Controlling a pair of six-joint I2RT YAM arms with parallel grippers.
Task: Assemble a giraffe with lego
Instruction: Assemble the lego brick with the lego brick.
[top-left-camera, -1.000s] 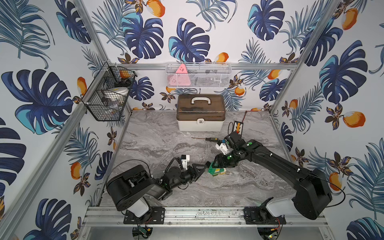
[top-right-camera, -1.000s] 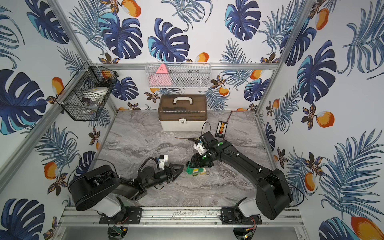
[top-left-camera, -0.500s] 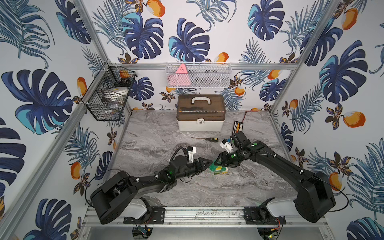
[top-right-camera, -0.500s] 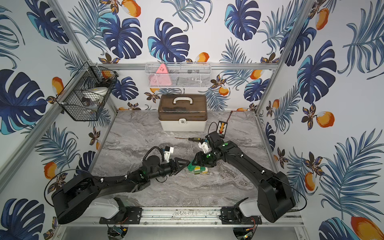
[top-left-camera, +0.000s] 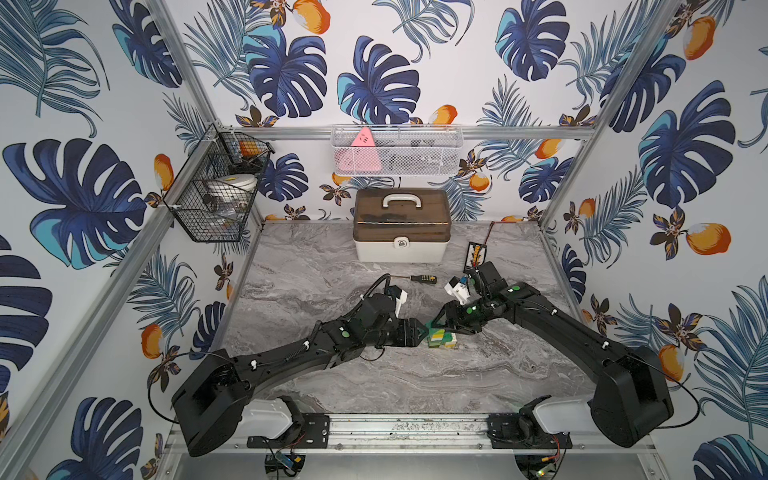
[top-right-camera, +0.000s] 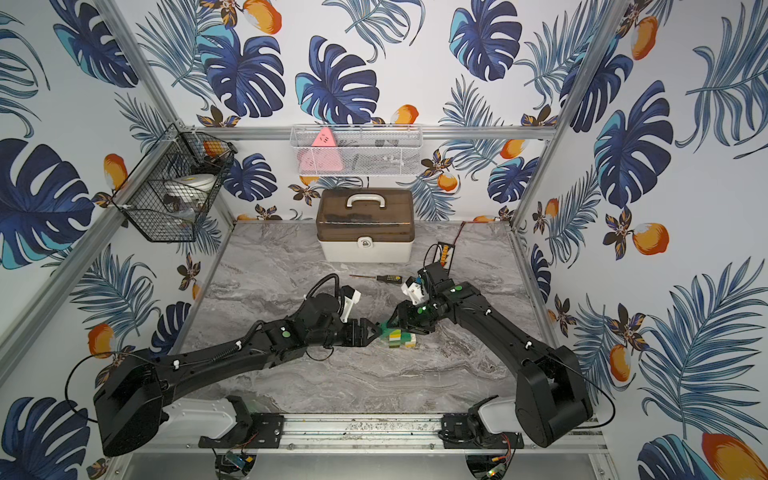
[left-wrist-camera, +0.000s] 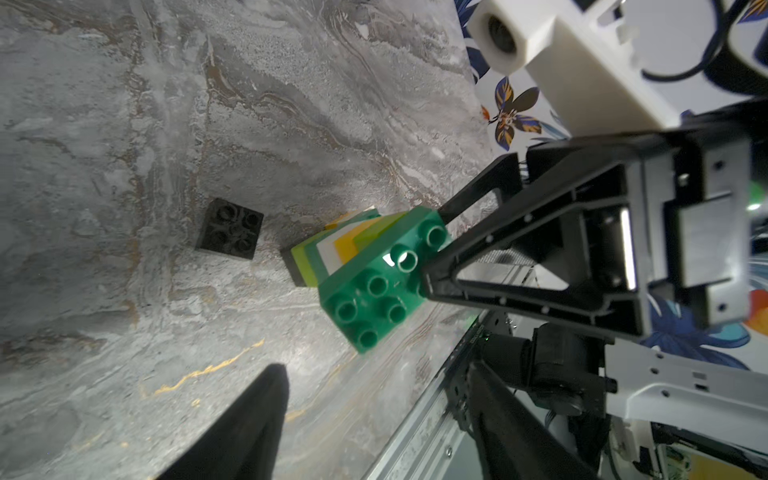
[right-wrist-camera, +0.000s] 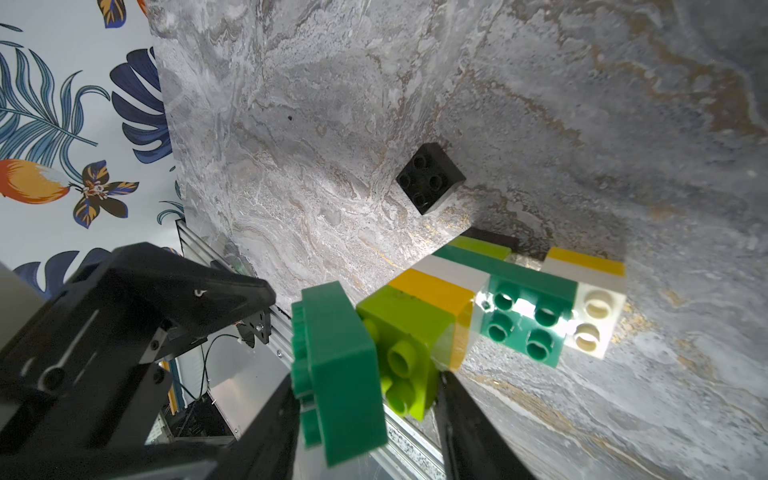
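Triangle (top-left-camera: 363, 141), pink, in white mesh basket (top-left-camera: 432, 156)

Striped giraffe (right-wrist-camera: 478, 286) standing upright, dark green brick (right-wrist-camera: 336, 386) at its lime end, black brick (right-wrist-camera: 430, 178) loose nearby

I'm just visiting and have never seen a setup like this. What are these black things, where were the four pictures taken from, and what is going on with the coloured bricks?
They are two robot arms, each ending in a two-fingered gripper. The top views look down from two overhead cameras; the other two pictures come from a camera on each arm's wrist. On the marble table are a striped brick giraffe, a loose black brick, a screwdriver and a lidded box. The right gripper seems to pinch the giraffe's dark green end. The left gripper stands open beside it, holding nothing.
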